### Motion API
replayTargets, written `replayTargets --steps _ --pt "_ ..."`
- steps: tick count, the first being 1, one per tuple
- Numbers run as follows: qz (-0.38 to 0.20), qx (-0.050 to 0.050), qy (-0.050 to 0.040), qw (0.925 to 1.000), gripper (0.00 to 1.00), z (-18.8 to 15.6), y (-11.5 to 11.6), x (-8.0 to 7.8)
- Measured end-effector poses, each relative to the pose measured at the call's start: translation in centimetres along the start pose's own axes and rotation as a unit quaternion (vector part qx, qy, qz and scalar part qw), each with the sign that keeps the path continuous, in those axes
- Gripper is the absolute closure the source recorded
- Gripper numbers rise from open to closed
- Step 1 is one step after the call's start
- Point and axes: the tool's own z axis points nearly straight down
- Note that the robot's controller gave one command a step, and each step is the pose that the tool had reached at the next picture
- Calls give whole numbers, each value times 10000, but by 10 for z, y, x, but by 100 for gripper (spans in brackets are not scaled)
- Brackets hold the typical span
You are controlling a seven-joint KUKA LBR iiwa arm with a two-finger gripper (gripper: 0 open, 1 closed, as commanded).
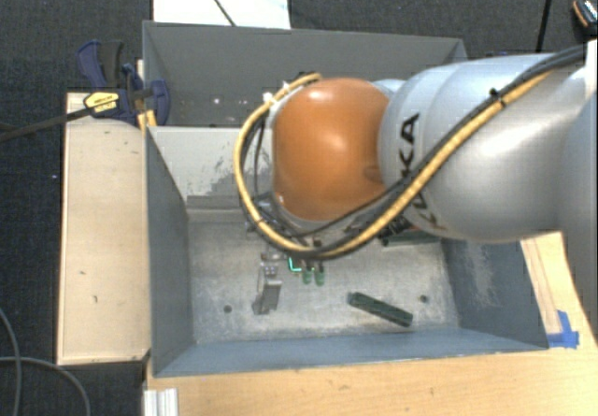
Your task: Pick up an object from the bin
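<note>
Right of my claw, apart from it, a dark bar lies on the bin floor; I cannot tell whether the claw is clenched.

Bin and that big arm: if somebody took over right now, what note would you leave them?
Gripper: low in the bin, left of the middle of the floor, under the arm's orange cover; open or shut cannot be told.
Things: a dark bar lies flat on the floor, apart from the gripper, nearer the front. A small grey piece sits right at the gripper; whether it is loose is unclear.
Done: arm lowered into the bin; nothing is seen held.
Left: grip one thing and lift it out.
</note>
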Motion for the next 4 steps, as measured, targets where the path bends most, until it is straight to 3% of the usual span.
replayTargets --steps 2,3,4 --pt "336 8 -23 9994 0 21 -105 -15" --pt "637 7 8 9980 0 119 -147 8" --pt "-953 11 -44 9954 0 144 -225 -13"
